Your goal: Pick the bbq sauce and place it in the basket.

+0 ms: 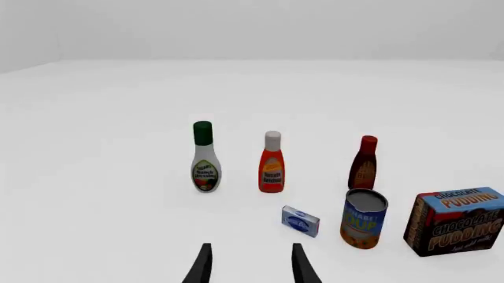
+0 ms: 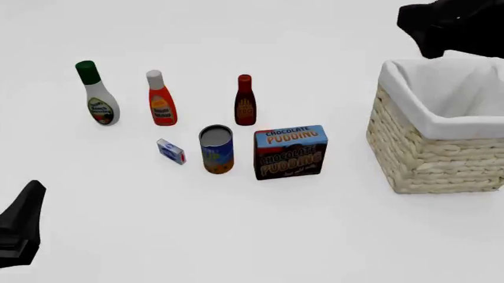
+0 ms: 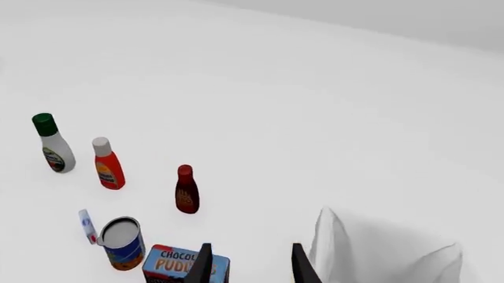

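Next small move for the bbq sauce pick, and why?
Probably bring the right claw, open, down and left toward the bbq sauce. The bottle stands upright and untouched behind the soup can and pudding box; that arm hovers by the basket.

A plain white table [image 2: 260, 236] carries everything. Along the far row stand three upright bottles: a white bottle with a green cap [image 2: 97, 94] at the left, an orange-red bottle with a white cap [image 2: 160, 99] beside it, and the dark bbq sauce [image 2: 245, 101] further right. Nearer, a small blue and white packet [image 2: 171, 151] stands just left of an upright tin can [image 2: 216, 148], with a chocolate pudding box [image 2: 291, 151] just right of the can. The wicker basket [image 2: 429, 156] sits well apart at the right.
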Motion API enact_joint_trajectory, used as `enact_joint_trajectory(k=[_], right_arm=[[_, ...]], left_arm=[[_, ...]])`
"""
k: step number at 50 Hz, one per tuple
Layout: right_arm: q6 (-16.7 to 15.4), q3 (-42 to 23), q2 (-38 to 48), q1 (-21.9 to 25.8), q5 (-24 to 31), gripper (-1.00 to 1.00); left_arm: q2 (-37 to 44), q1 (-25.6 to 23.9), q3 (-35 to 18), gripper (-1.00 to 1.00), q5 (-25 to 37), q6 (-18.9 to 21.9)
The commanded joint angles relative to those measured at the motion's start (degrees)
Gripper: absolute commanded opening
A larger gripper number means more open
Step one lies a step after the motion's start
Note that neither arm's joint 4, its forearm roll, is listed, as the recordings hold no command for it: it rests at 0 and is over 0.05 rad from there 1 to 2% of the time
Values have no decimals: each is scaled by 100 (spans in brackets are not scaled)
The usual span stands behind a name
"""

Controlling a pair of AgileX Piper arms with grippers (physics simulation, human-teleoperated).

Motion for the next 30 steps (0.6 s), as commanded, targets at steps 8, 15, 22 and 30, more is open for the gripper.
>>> enact_joint_trajectory(k=[8, 15, 22, 30], right_arm=[[223, -1691, 2156, 567, 23, 100], [277, -2174, 2661, 728, 206, 100], [341, -2797, 3211, 936, 475, 100], [355, -3273, 3641, 1069, 644, 100]], left_arm=[[0, 0, 0, 100, 0, 0], [0, 0, 0, 100, 0, 0], [0, 0, 0, 100, 0, 0], [0, 0, 0, 100, 0, 0]])
